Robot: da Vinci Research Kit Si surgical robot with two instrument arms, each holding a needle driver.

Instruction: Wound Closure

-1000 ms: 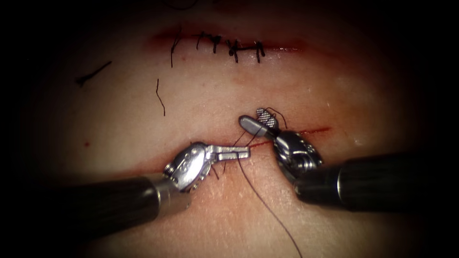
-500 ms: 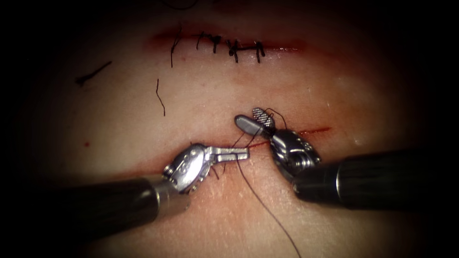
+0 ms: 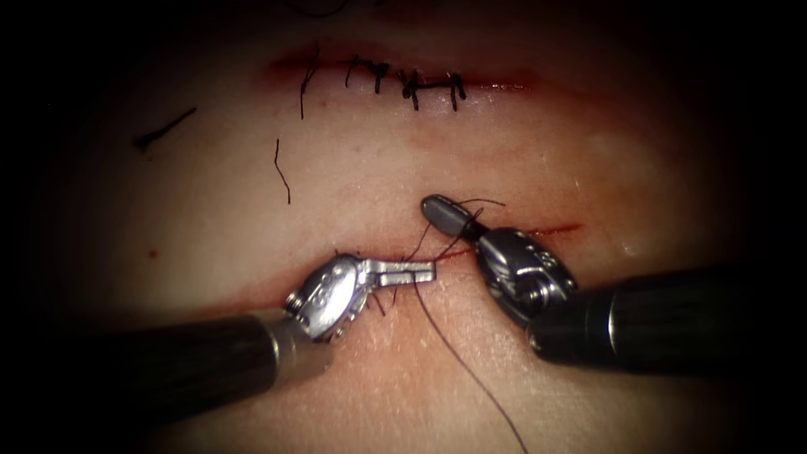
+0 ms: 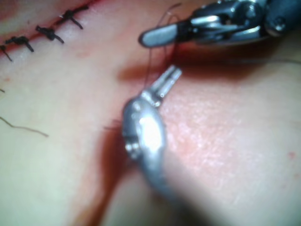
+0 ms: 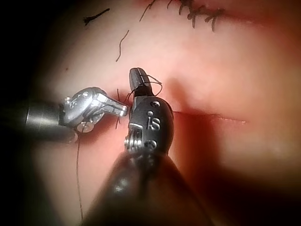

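1. Two tools are at the lower cut (image 3: 555,229) in the tissue (image 3: 210,210): the left tool (image 3: 424,271) enters from 8 o'clock and the right tool (image 3: 439,210) from 4 o'clock.
2. Two cuts are on the tissue; the upper cut (image 3: 504,82) at 12 o'clock carries about five dark stitches (image 3: 409,84).
3. Two loose thread pieces (image 3: 282,172) lie toward 10 o'clock, apart from the tools.
4. One long thread (image 3: 471,374) runs from the left tool's tip toward 6 o'clock.
5. Left tool: jaws closed flat, tip lying on the lower cut line; whether they grip the thread I cannot tell.
6. Right tool: jaws pressed together, and the thread loops around them just above the cut.
7. I cannot make out the needle.
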